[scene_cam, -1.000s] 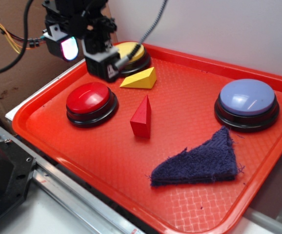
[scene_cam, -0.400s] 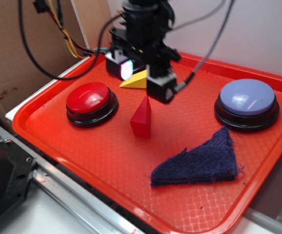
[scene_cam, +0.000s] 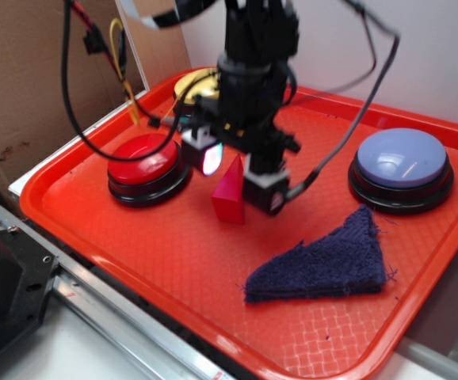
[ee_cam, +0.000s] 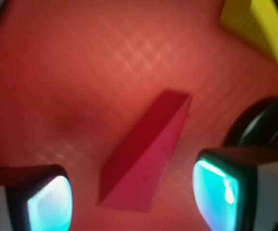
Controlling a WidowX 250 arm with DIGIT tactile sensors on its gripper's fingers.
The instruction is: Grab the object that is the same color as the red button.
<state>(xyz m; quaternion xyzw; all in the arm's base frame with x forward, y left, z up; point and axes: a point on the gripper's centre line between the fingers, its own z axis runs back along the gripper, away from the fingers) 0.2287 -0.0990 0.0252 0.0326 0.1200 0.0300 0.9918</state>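
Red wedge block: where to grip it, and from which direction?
Come straight down and close on the two flat faces of the red wedge, low on its wider body rather than near the point. It lies flat on the tray, narrowing toward the far side, so a pinch at the tip could slip off. The gripper already straddles it, jaws open.

Tray [scene_cam: 134, 261]: orange-red plastic with a raised rim and a waffle-textured floor; it carries everything listed here.
Red button [scene_cam: 140, 162]: glossy dome on a black round base, at the tray's left side.
Red wedge block [scene_cam: 229, 192]: lies flat, point toward the far side, just right of the red button, near the tray's middle.
Yellow button [scene_cam: 193, 83]: at the far left corner, partly hidden by the arm.
Yellow wedge block [ee_cam: 257, 24]: lies on the tray floor beyond the red wedge.
Pale-blue button [scene_cam: 401, 162]: large dome on a black base, at the far right.
Dark blue cloth [scene_cam: 328, 261]: folded into a rough triangle, lying flat in front of the pale-blue button.
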